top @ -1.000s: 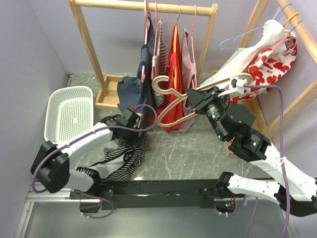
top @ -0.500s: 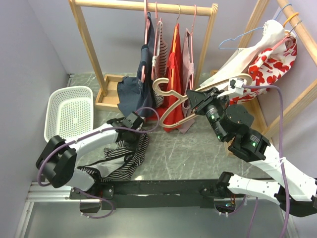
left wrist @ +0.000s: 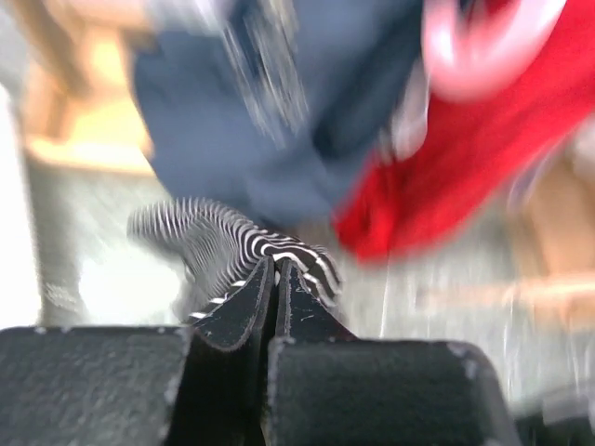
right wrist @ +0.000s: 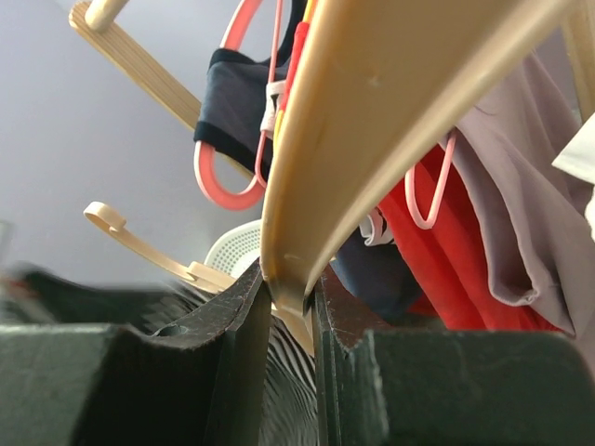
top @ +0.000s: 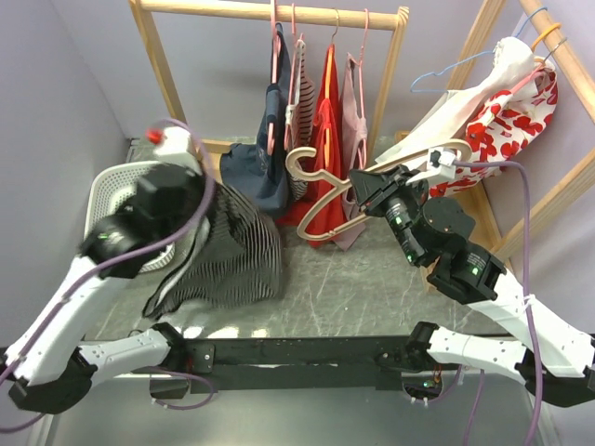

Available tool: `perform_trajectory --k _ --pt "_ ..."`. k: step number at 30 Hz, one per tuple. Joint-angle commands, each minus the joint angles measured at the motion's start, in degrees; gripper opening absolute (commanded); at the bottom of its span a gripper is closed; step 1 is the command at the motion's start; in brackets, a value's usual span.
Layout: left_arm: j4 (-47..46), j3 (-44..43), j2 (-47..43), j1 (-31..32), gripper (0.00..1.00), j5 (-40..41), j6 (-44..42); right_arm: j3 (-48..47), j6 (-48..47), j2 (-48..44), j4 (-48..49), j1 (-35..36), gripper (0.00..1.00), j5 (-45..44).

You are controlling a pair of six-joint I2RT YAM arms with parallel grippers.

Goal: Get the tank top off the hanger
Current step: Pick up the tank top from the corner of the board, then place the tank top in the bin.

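within the last second the left gripper (left wrist: 276, 271) went from wide open, low over the table (top: 372, 279), to fully clenched, and the left arm rose high beside the white basket (top: 107, 186). it carried the striped tank top (top: 228, 251) up with it: the cloth, which lay in a heap on the table before, now hung in the air from the closed jaws. the right gripper (top: 370, 189) did not change; it was clamped on one arm of the beige hanger (top: 321, 190) and held it up in front of the clothes rack (top: 270, 11). the hanger was bare and well apart from the top, so i judged the removal itself to be done, and only putting the garment down somewhere, maybe in the basket, was left.

the tank top was thin, with fine black and white stripes. it hung loose and spread like a fan. its lower edge was just above the table or touching it; i could not tell which.
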State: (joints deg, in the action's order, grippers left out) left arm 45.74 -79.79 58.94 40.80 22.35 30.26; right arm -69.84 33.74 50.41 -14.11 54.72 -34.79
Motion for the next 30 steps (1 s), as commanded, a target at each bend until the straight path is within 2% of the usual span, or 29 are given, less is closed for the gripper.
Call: perform_trajectory --k 1,5,9,14,19,22,24,26,30 --pt "0.5 -10.1 2.1 -2.2 0.01 14.8 -6.5 -1.4 -0.3 0.7 3.5 -0.3 0.01 0.2" --pt "-3.1 -15.6 3.7 -6.1 0.01 17.6 -12.3 -1.9 -0.5 1.9 3.4 -0.4 0.01 1.0" --pt "-7.0 -19.4 5.0 -14.1 0.01 16.2 -16.7 -1.6 -0.4 2.5 4.0 -0.8 0.01 1.6" --pt "-12.1 -24.1 4.9 -19.6 0.01 19.9 -22.4 -1.4 -0.7 2.9 3.9 -1.1 0.01 1.6" --pt "-16.5 -30.7 6.5 -22.0 0.01 24.8 -30.8 -1.5 -1.0 3.9 4.6 -2.2 0.02 3.0" --pt "-21.1 -31.2 8.0 -24.1 0.01 27.7 -36.1 -1.7 -0.4 5.0 5.2 -3.3 0.02 5.5" --pt "-25.1 -30.2 8.2 -27.0 0.01 25.7 -38.3 -2.1 -0.2 5.7 5.1 -4.0 0.02 6.5" --pt "-24.5 -31.4 10.2 -29.6 0.01 24.8 -38.3 -2.1 0.0 6.3 5.1 -4.9 0.01 7.6" --pt "-20.2 -33.5 13.5 -37.6 0.01 17.8 -30.7 -1.7 0.4 6.5 5.8 -6.2 0.01 9.3"
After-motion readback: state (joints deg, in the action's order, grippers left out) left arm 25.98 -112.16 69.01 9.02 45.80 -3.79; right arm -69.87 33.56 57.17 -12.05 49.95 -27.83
